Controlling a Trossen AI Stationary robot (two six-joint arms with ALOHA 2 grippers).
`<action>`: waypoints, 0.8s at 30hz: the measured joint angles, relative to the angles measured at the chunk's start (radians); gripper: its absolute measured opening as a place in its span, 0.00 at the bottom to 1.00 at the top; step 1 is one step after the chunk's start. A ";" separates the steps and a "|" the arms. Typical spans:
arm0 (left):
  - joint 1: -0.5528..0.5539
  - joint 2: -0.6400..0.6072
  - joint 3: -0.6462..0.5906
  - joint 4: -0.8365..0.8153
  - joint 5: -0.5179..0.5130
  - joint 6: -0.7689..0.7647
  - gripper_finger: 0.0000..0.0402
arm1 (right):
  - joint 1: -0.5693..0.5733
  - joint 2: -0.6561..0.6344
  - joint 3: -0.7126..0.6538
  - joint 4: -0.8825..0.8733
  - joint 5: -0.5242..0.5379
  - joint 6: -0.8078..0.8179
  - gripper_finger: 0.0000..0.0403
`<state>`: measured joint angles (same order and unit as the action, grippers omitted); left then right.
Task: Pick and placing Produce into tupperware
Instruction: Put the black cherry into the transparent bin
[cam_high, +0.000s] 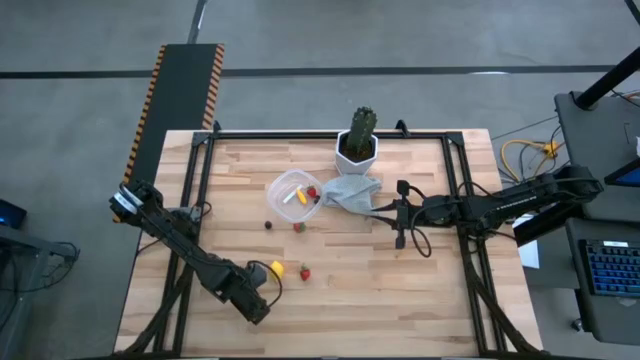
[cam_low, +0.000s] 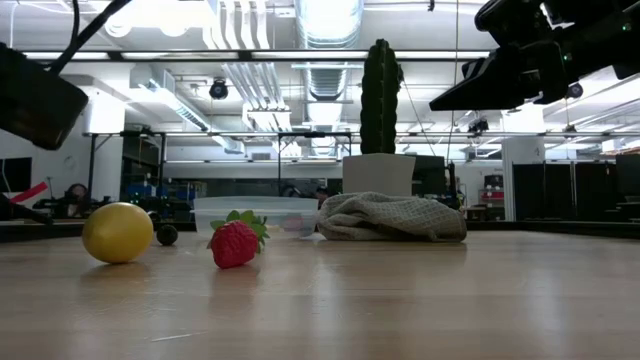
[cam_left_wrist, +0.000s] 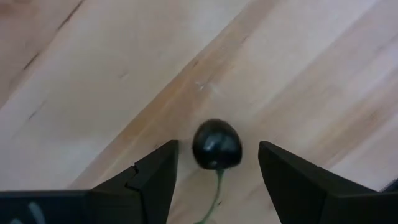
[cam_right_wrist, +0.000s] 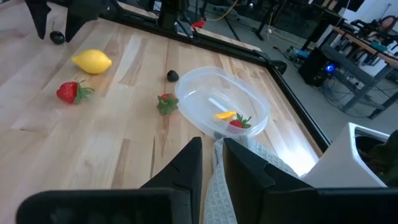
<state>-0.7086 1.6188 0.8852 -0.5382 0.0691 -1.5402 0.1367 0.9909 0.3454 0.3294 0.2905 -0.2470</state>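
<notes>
My left gripper (cam_left_wrist: 217, 148) is open near the table's near left corner (cam_high: 258, 305). Its fingers stand on either side of a small dark round piece with a stem (cam_left_wrist: 216, 142) without touching it. A lemon (cam_high: 278, 267) and a strawberry (cam_high: 304, 271) lie close by. Another dark piece (cam_high: 268, 225) and a second strawberry (cam_high: 298, 227) lie beside the clear tupperware (cam_high: 282, 186). Inside the tupperware are a strawberry (cam_right_wrist: 236, 123) and an orange-yellow piece (cam_right_wrist: 225, 114). My right gripper (cam_right_wrist: 212, 142) hangs above the cloth's right end, its fingers only a narrow gap apart.
A pale blue-grey cloth (cam_high: 350, 190) lies bunched between the tupperware and my right gripper. The cactus in its white pot (cam_high: 357, 145) stands at the table's far edge. A black frame (cam_high: 205, 160) runs along the far, left and right edges of the table.
</notes>
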 joint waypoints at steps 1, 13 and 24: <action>0.000 0.000 0.000 0.002 0.003 0.000 0.52 | 0.000 0.000 0.000 0.000 0.000 0.000 0.14; 0.002 0.000 -0.005 0.008 0.006 -0.001 0.52 | 0.000 0.000 0.000 0.002 0.000 0.000 0.14; 0.002 -0.003 -0.019 0.020 0.006 -0.024 0.52 | 0.000 0.000 0.000 0.001 0.000 0.000 0.14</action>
<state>-0.7067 1.6157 0.8661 -0.5186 0.0753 -1.5647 0.1365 0.9909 0.3454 0.3304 0.2909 -0.2470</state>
